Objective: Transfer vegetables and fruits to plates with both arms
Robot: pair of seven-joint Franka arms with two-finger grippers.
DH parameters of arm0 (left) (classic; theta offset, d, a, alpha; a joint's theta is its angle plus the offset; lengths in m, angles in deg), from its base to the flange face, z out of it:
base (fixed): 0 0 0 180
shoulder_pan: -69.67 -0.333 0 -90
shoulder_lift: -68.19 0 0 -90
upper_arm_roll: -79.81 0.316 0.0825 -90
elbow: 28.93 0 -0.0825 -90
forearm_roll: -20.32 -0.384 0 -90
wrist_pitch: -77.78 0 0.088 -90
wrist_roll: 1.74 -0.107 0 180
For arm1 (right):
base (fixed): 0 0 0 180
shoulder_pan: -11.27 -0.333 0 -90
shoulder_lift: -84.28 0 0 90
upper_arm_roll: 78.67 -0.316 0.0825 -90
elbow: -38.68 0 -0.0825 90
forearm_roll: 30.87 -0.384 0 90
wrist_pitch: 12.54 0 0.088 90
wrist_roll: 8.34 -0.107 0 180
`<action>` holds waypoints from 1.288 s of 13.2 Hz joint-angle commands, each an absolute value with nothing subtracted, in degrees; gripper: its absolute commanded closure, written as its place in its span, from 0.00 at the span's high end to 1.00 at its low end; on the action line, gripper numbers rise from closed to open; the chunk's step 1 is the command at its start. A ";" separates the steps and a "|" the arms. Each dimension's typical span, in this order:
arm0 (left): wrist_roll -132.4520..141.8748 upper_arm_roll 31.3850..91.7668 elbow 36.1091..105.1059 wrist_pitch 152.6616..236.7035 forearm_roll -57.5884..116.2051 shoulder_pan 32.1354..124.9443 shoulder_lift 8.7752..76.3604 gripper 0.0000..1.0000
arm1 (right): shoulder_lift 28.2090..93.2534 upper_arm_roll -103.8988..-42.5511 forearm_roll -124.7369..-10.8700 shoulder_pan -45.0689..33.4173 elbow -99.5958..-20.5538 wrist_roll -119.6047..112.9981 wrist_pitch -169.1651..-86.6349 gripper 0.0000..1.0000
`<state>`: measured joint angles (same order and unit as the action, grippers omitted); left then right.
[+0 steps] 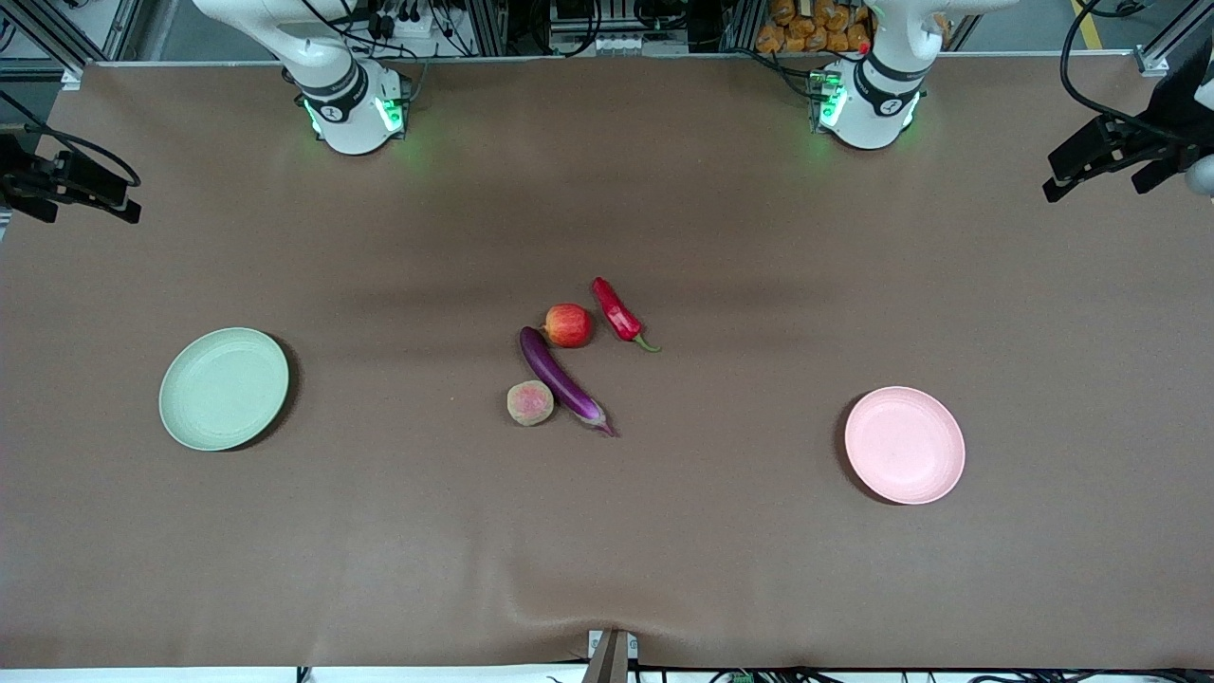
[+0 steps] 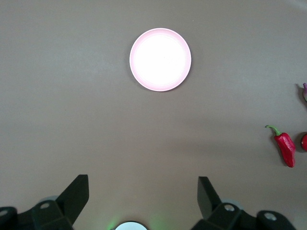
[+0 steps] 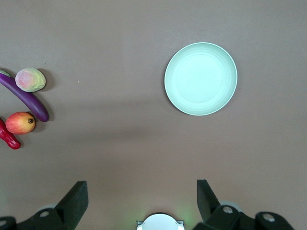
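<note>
The purple eggplant, the red apple, the red chili pepper and the pinkish-green peach-like fruit lie together at the table's middle. The pale green plate lies toward the right arm's end, the pale pink plate toward the left arm's end. Both plates are bare. Both grippers show in the front view; both arms wait high near their bases. My left gripper is open high over bare table, with the pink plate and chili in view. My right gripper is open, with the green plate, eggplant, apple and peach-like fruit in view.
The table is covered with a brown cloth. The black grippers hang at both ends. The arm bases stand along the table's edge farthest from the front camera.
</note>
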<state>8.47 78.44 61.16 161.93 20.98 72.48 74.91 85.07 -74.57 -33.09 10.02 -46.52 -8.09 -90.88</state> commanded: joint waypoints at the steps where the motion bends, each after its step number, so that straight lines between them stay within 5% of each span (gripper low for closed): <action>1: 8.10 78.58 59.58 159.62 20.67 72.13 74.60 1.00 | 85.16 -74.63 -32.54 10.13 -46.57 -8.86 -90.68 1.00; 17: 8.54 77.88 57.73 159.43 19.96 72.48 71.97 1.00 | 84.99 -74.72 -32.63 9.78 -48.23 -9.04 -90.50 1.00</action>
<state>8.40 78.21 59.45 159.87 20.50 72.02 73.54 84.82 -74.55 -33.09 10.01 -46.89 -8.11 -90.58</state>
